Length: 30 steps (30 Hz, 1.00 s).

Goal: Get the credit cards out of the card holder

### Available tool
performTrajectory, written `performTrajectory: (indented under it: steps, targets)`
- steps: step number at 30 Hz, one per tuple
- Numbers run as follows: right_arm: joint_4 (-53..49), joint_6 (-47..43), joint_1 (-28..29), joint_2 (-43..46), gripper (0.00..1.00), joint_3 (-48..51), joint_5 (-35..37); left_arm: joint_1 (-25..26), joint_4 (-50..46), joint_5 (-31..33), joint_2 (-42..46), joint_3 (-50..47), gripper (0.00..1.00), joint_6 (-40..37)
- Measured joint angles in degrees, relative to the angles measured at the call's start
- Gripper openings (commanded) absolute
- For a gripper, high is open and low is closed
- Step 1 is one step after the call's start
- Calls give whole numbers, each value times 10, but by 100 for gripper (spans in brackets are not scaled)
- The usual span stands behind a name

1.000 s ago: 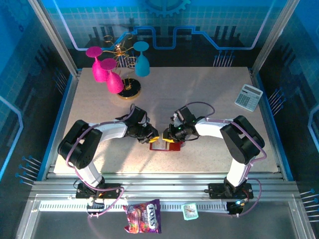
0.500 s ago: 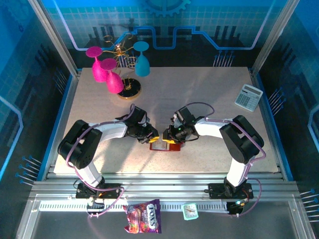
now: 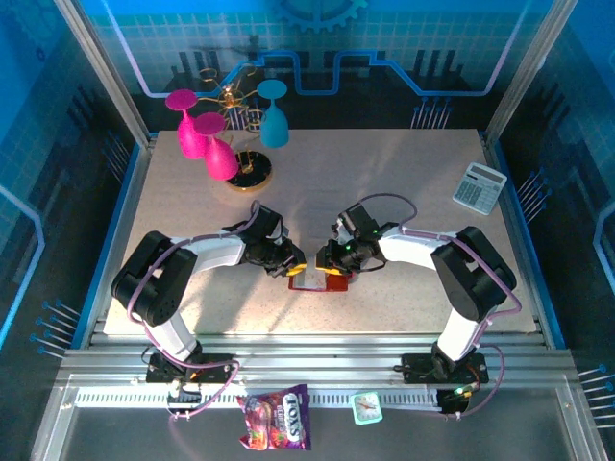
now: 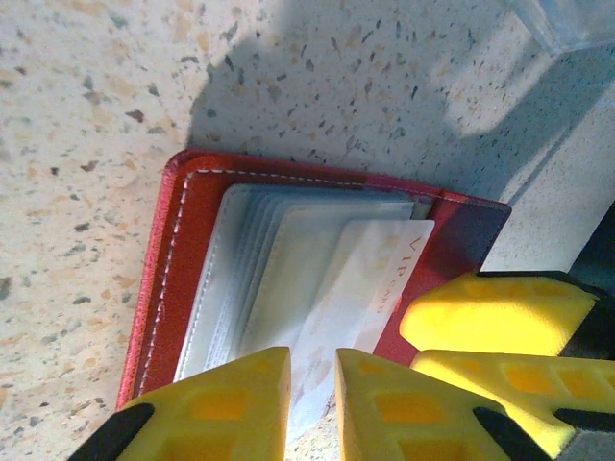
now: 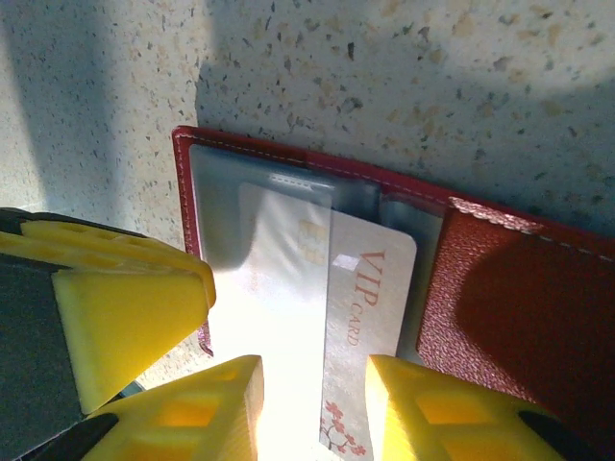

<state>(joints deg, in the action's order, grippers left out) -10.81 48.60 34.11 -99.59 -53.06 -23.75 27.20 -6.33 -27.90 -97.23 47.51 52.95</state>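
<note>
Well apart from the work, a calculator (image 3: 479,187) is sitting at the far right edge of the table (image 3: 384,192). Two pink glasses (image 3: 197,134) and a blue glass (image 3: 274,123) are grouped by a gold stand (image 3: 250,173) at the far left. A candy bag (image 3: 276,419) is lying on the rail in front of my arm bases.

What is crowding me is my own other arm: both gripper heads are meeting over the card holder (image 5: 509,317), and in the right wrist view my left fingers (image 5: 125,327) are pressing in just beside its left edge. A clear sleeve (image 5: 279,211) is covering the left part of the credit card (image 5: 370,317).

The card holder is lying open and flat at the near middle of the table, its long axis running left to right in the top view. The card, whitish with red VIP lettering, is lying across that axis, its flowered end pointing out of the pocket toward my right fingertips.

My right gripper (image 5: 312,389) is standing partly open with the card's free end lying in the gap, nothing pinched. My left gripper (image 4: 312,384) is showing only a narrow slit over the holder's near edge, and I cannot tell whether it is gripping anything
</note>
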Motion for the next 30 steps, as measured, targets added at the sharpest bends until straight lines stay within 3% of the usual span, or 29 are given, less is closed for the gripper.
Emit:
performTrajectory:
  steps: [8,30]
  targets:
    - [-1,1,-2,12,33,12,7,0,-21,0,2,1,18,-7]
    - [118,31,-38,14,23,93,-56,6,-86,-3,0,36,11,-40]
